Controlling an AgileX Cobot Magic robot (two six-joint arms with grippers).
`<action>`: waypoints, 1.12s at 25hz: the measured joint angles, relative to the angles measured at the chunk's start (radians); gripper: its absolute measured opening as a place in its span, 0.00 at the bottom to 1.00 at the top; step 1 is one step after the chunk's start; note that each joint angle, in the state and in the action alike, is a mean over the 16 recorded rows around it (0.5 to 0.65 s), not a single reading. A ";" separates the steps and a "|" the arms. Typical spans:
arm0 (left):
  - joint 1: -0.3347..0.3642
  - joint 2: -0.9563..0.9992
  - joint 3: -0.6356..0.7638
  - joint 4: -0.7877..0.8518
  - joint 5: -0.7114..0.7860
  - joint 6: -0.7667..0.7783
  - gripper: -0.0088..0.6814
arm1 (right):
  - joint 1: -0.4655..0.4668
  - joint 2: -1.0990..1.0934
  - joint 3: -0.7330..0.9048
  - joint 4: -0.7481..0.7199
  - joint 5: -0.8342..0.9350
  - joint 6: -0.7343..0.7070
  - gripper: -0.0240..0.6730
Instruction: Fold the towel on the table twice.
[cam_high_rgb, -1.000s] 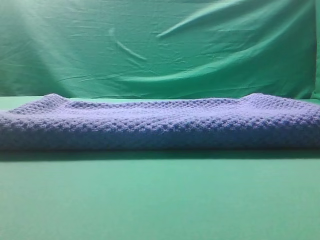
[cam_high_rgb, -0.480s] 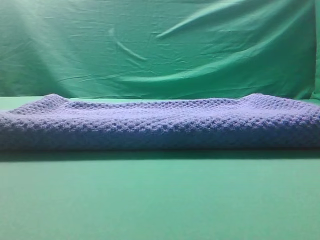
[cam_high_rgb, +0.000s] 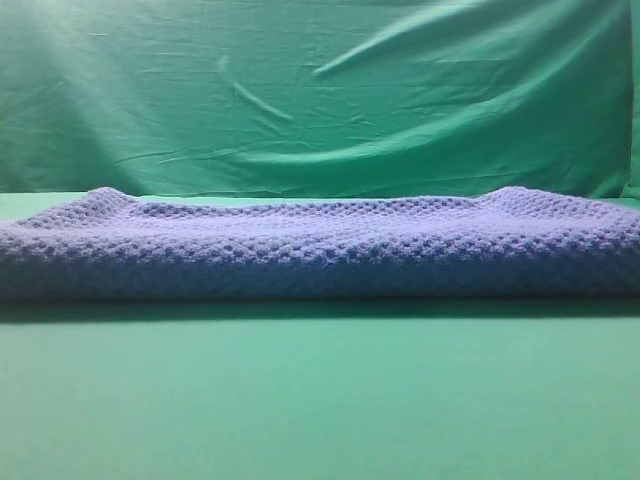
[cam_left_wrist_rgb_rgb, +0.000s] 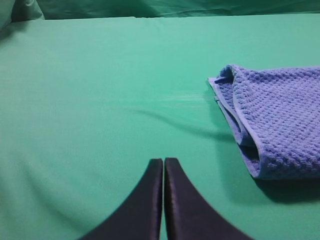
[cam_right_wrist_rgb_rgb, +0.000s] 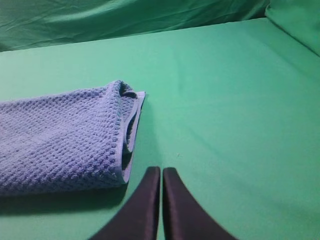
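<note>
- Exterior high view: the blue-grey waffle-knit towel (cam_high_rgb: 320, 245) lies folded in a long, low band across the middle of the frame, reaching from the left edge to the right edge. It rests on the smooth green desk (cam_high_rgb: 320, 400), whose bare surface fills the lower part of the frame, with a dark shadow line under the towel's near edge. A wrinkled green backdrop cloth (cam_high_rgb: 320, 100) hangs behind, filling the upper part. No pincer shows in this view.
- Left wrist view: the left pincer (cam_left_wrist_rgb_rgb: 163, 162) sits at the bottom centre, its two dark fingers pressed together, closed on nothing and clear of the cloth. The towel's folded end (cam_left_wrist_rgb_rgb: 272, 120) lies at the right of the frame, layers visible at its edge.
- Right wrist view: the right pincer (cam_right_wrist_rgb_rgb: 161, 171) is at the bottom centre, fingers together, closed and empty. The towel's other folded end (cam_right_wrist_rgb_rgb: 65, 137) lies at the left, its corner just beside the fingertips.
</note>
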 joint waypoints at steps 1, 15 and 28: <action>0.000 0.000 0.000 0.000 0.000 0.000 0.01 | 0.000 0.000 0.000 0.000 0.000 0.000 0.03; 0.001 0.000 0.000 0.000 0.000 0.000 0.01 | -0.001 0.000 0.000 -0.020 -0.003 -0.044 0.03; 0.001 0.000 0.000 0.000 0.000 0.000 0.01 | -0.001 0.000 0.000 -0.050 -0.001 -0.114 0.03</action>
